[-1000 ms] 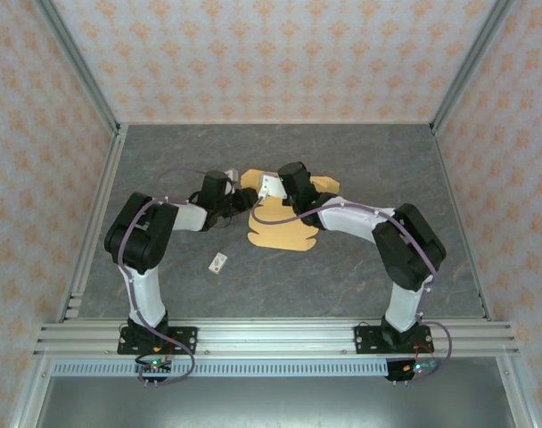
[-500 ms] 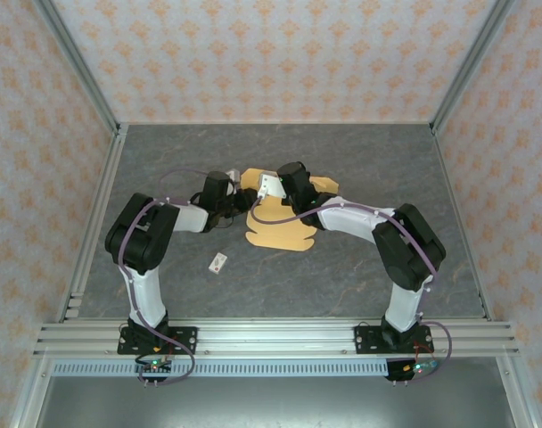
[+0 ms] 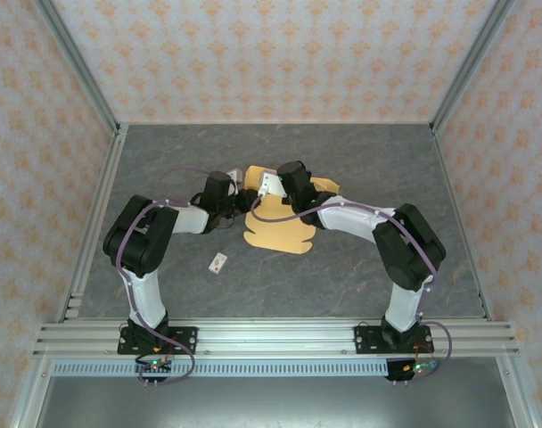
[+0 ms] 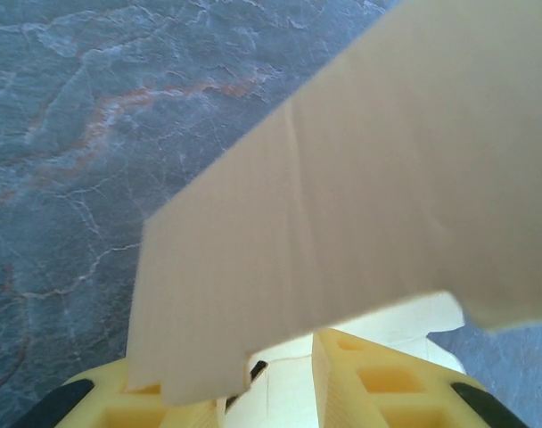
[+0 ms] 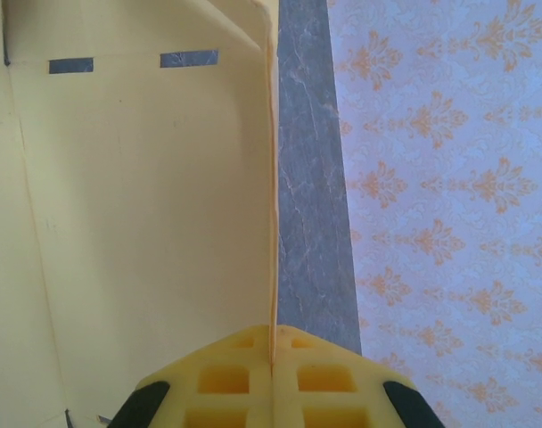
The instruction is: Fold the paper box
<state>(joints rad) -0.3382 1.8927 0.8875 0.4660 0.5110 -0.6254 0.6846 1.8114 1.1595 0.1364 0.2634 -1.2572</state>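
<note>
On my overhead feed I see a dark grey, marble-veined tabletop (image 3: 369,169). A light orange-tan thin cardboard paper box (image 3: 280,234), a die-cut sheet, lies on it near the middle. A tiny white rectangular tag (image 3: 218,262) lies flat toward the near left, apart from the sheet.

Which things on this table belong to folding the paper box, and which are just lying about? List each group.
Part of the job: paper box; right gripper, shut on its panel edge; left gripper, at a raised flap.
Just lying about: small white tag, on the table, apart from the box.
</note>
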